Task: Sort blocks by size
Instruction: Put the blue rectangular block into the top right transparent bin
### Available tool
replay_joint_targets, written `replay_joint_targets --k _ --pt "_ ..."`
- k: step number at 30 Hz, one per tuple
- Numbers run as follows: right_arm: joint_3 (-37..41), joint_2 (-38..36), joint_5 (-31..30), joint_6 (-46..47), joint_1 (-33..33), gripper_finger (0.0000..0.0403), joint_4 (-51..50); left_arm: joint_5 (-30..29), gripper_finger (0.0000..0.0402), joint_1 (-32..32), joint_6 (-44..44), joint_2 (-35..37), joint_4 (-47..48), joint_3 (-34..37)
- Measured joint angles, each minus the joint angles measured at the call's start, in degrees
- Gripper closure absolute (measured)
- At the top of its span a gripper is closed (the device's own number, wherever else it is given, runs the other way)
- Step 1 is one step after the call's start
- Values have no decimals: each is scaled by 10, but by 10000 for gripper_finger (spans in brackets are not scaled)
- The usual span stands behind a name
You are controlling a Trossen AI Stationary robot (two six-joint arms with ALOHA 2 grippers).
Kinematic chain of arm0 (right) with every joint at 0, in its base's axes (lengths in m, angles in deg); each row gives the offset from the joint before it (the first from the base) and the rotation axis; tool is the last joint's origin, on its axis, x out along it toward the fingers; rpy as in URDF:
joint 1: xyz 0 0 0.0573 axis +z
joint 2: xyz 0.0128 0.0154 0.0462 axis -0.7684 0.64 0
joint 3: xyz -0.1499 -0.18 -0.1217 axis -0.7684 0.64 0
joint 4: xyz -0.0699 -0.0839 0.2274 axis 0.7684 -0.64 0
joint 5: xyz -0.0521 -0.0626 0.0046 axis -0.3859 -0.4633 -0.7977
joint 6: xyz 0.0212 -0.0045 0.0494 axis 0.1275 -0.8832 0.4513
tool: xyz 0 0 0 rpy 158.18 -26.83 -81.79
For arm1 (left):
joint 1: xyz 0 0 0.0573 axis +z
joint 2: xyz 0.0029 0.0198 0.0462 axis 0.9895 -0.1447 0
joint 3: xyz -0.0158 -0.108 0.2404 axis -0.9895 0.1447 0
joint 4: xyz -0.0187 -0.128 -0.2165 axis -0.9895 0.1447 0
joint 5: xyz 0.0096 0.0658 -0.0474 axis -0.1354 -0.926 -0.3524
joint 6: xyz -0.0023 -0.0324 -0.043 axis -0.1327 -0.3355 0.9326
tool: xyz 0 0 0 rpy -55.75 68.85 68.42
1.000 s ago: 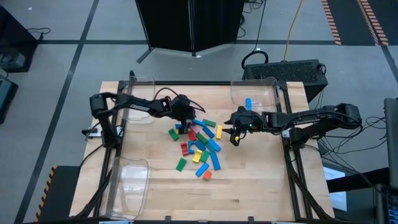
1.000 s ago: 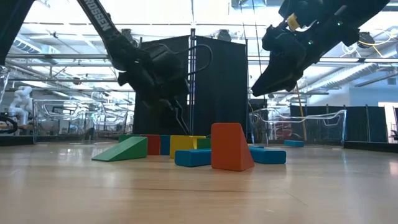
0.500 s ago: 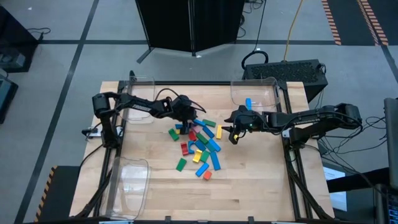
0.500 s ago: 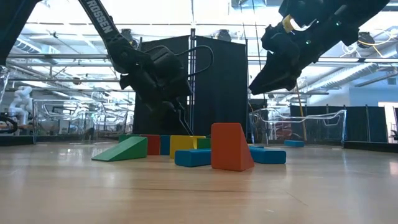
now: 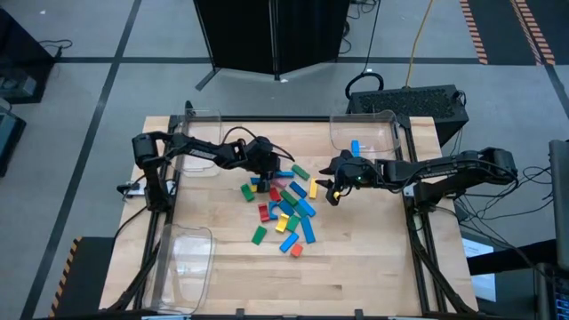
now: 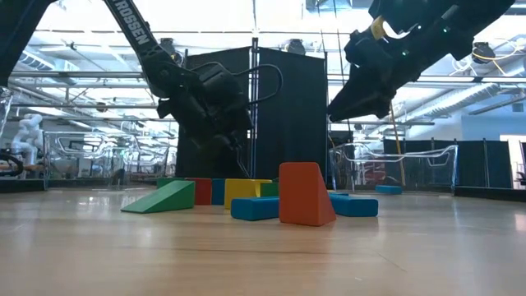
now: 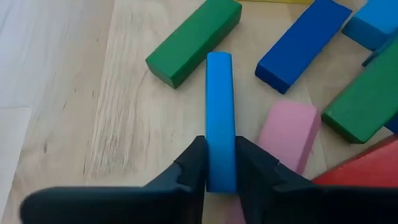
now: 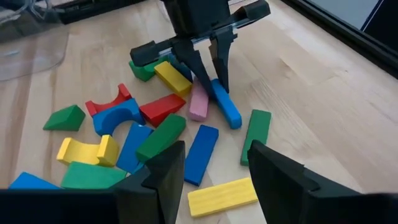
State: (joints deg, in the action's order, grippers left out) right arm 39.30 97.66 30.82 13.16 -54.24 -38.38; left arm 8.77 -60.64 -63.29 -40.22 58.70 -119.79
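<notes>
The left gripper has now squeezed shut on a light blue block. A pink block lies just beside it. The right gripper waits open.

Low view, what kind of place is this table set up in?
Probably a robotics lab or workshop: a wooden table with two arms, black curtain panels behind it, exposed ceiling ducts, and taped floor lines.

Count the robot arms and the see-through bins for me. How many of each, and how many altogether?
Robot arms: 2
Clear bins: 3
Total: 5
</notes>
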Motion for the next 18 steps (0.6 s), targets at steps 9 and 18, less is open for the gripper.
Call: replay_joint_targets --k 9,18 --pt "0 8 0 32 0 234 4 -5 340 -2 46 0 -4 0" --pt "0 81 5 -28 18 230 80 35 347 -25 61 28 -21 0"
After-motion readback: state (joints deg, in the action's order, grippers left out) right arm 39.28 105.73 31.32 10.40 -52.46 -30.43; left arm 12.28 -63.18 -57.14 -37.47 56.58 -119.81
